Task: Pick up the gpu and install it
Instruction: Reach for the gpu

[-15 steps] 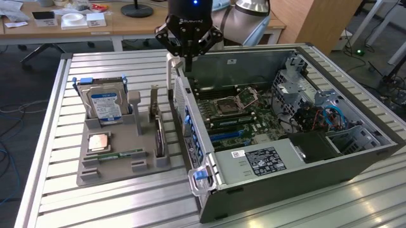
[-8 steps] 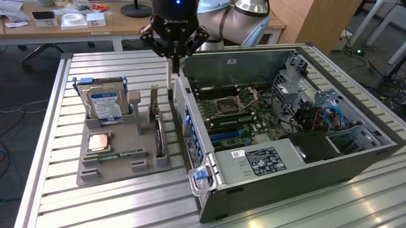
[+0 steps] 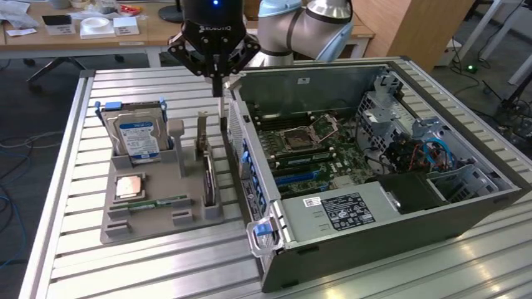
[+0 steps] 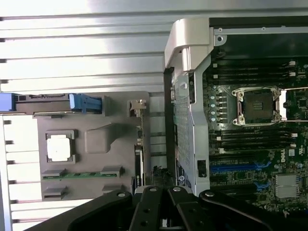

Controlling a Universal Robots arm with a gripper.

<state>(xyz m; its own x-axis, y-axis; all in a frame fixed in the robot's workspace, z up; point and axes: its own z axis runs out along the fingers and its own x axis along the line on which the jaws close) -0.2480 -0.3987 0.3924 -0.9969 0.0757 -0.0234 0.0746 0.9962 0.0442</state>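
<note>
The gpu (image 3: 209,184) is a thin black card standing on edge in a slot of the grey holder tray (image 3: 149,227), its silver bracket (image 3: 202,132) pointing up at the far end. In the wrist view the gpu (image 4: 139,149) shows edge-on beside the computer case's wall. My gripper (image 3: 218,91) hangs shut above the gap between the tray's far end and the case's back corner, higher than the bracket and touching nothing. Its black linkages and closed fingers (image 4: 163,192) sit over that same gap.
The open computer case (image 3: 365,205) lies on its side at the exterior view's right, motherboard (image 3: 308,149) and blue slots (image 3: 293,179) exposed. The tray also holds a hard drive (image 3: 137,137), a processor (image 3: 131,185) and a green memory stick (image 3: 154,203). A slatted metal table (image 3: 166,274) carries everything.
</note>
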